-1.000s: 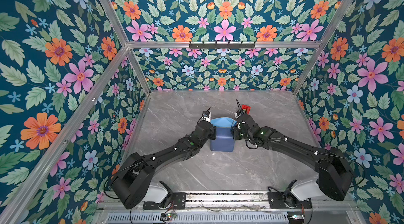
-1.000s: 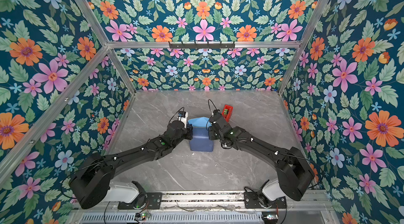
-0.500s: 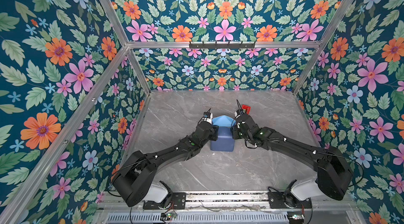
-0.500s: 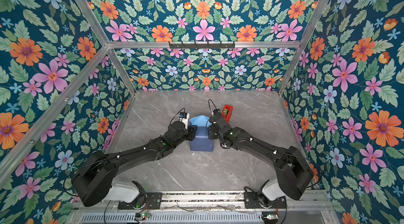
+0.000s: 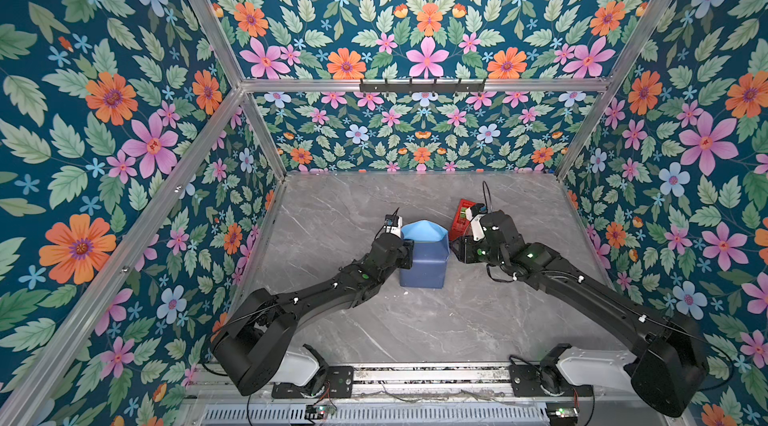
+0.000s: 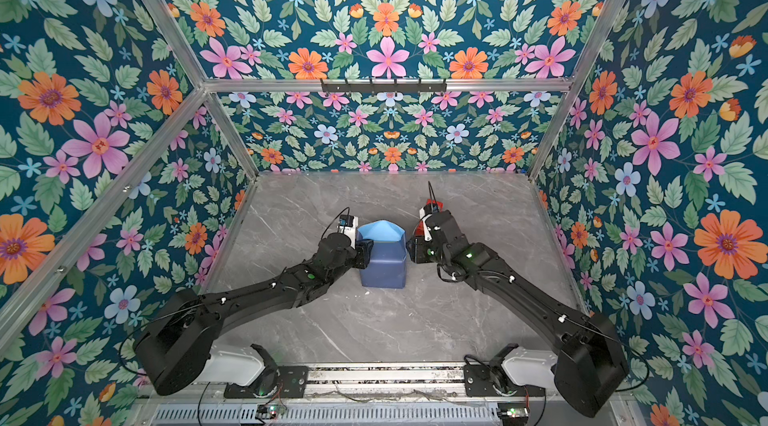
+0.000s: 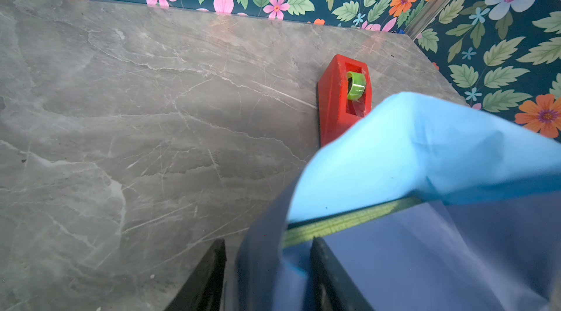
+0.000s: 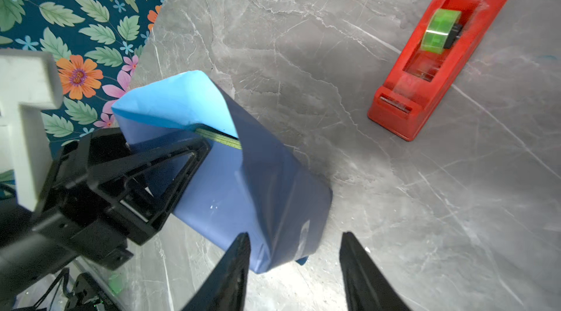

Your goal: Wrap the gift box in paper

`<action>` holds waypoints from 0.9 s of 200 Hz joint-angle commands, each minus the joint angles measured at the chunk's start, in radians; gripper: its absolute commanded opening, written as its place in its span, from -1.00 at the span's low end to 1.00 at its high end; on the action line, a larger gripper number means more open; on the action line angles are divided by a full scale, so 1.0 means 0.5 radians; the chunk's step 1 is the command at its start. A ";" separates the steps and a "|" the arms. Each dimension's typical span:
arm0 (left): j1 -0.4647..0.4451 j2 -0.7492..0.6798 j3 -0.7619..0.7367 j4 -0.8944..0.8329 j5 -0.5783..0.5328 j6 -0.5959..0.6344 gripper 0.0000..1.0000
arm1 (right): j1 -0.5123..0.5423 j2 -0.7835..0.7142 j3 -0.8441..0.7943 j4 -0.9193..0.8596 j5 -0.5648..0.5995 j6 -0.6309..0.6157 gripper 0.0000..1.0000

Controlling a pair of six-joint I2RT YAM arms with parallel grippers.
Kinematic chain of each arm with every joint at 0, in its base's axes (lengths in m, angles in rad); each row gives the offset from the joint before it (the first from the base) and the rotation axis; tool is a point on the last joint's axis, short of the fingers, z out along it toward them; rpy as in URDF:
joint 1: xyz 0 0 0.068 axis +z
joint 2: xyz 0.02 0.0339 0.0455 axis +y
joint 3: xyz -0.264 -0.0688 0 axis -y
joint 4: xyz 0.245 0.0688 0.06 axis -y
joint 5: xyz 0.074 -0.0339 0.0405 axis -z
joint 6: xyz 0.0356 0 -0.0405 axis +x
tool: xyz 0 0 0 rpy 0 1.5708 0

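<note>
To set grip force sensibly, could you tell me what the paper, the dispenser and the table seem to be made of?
Paper: thin matte sheet, slate-blue outside, sky-blue inside; it holds sharp creases.
Dispenser: probably moulded plastic, red, satin; uniform colour, rounded edges.
Table: grey veined stone or stone-look laminate, smooth, soft sheen; cannot tell which.

The paper (image 5: pixel 424 266) bundle stands between left claw (image 5: pixel 406 254) and right claw (image 5: pixel 457 250).

Bright, even light; paper (image 7: pixel 425 142) blurred up close.
</note>
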 commanded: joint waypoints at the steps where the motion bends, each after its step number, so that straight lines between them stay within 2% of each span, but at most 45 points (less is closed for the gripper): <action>1: 0.001 0.001 -0.006 -0.060 -0.048 0.008 -0.05 | -0.092 -0.005 -0.041 0.013 -0.189 -0.009 0.01; 37: 0.003 0.001 -0.004 -0.063 -0.051 0.008 -0.05 | -0.108 0.155 0.018 0.061 -0.202 -0.048 0.01; 96: 0.001 -0.004 0.005 -0.066 -0.042 0.013 -0.05 | -0.096 0.329 0.062 0.247 -0.401 0.040 -0.01; 180: 0.002 -0.014 0.009 -0.064 -0.028 0.017 -0.05 | -0.023 0.486 0.131 0.310 -0.405 0.080 -0.01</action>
